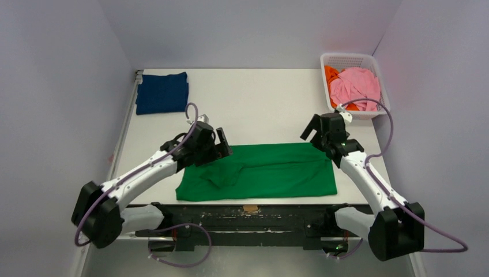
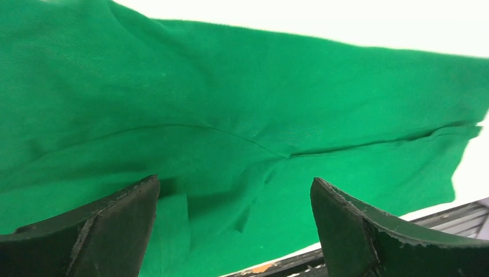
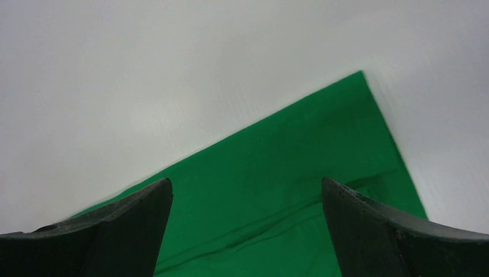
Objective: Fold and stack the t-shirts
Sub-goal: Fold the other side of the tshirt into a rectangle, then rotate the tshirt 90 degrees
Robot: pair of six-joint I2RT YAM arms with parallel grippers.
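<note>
The green t-shirt (image 1: 271, 173) lies flat at the 6 o'clock side of the table (image 1: 259, 104). It forms a long band running from 9 to 3 o'clock, with a rumpled sleeve bunched at its 9 o'clock end. The left gripper (image 1: 224, 144) hangs over that bunched end and the right gripper (image 1: 314, 131) over the shirt's 1 o'clock corner. Both wrist views show the fingers spread wide with nothing between them. The step in hand looks like a grasp for the next fold. To do it well, I judge the left arm should first flatten the loose sleeve, since a lump there would carry into every later fold. Each gripper should pinch through all layers right at the edge, then both should lift and travel together so the crease runs straight. The folded navy t-shirt (image 1: 162, 92) at 11 o'clock marks the likely stacking place. The pink t-shirt (image 1: 360, 85) and orange t-shirt (image 1: 330, 75) sit in the basket (image 1: 346, 56) at 1 o'clock.
</note>
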